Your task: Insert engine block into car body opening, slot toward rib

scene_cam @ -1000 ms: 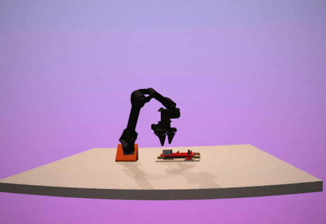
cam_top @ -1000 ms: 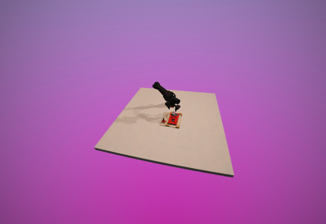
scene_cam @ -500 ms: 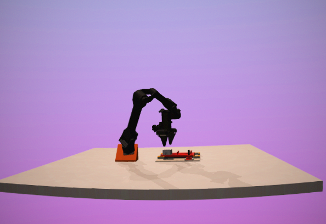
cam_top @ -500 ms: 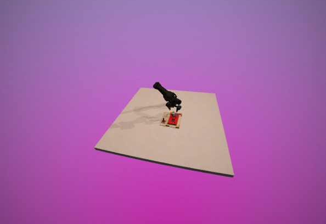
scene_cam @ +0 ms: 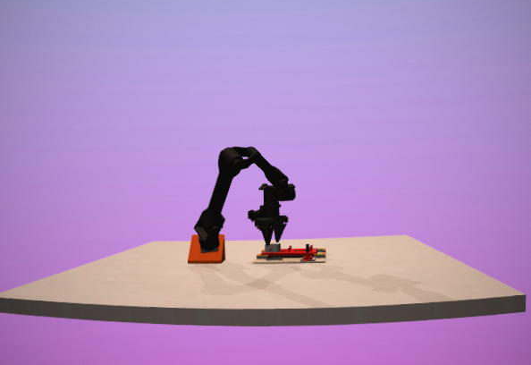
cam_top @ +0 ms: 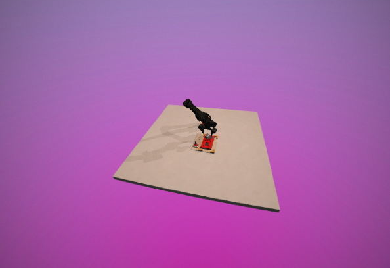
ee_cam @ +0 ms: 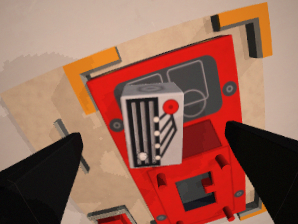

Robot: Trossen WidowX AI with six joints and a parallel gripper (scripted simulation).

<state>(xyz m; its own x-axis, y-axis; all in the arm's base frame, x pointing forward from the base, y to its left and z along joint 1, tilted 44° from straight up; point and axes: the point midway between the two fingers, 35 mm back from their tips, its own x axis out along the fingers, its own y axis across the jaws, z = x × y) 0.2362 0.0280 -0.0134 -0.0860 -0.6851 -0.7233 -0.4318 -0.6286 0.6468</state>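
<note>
The grey engine block [cam_top: 208,136] [scene_cam: 273,248] [ee_cam: 153,127] rests on top of the red car body [scene_cam: 297,251] [ee_cam: 229,107], partly over its dark printed panel [ee_cam: 210,67] and turned askew to the body. Its top shows black slots on the left and a red disc in the wrist view. The square opening [ee_cam: 191,196] with its small red rib [ee_cam: 207,185] lies below and to the right of the block there. My gripper [cam_top: 207,134] [scene_cam: 273,242] [ee_cam: 155,133] is open and empty just above the block, one finger out to each side. Contact with the block is not visible.
The car body lies on a tan board [ee_cam: 45,95] between orange corner brackets [ee_cam: 75,75] [ee_cam: 263,30]. Red posts [ee_cam: 222,161] stand around the opening. A small red part with a black knob [cam_top: 195,144] [scene_cam: 308,252] stands beside the body. The arm's orange base [scene_cam: 194,252] is behind.
</note>
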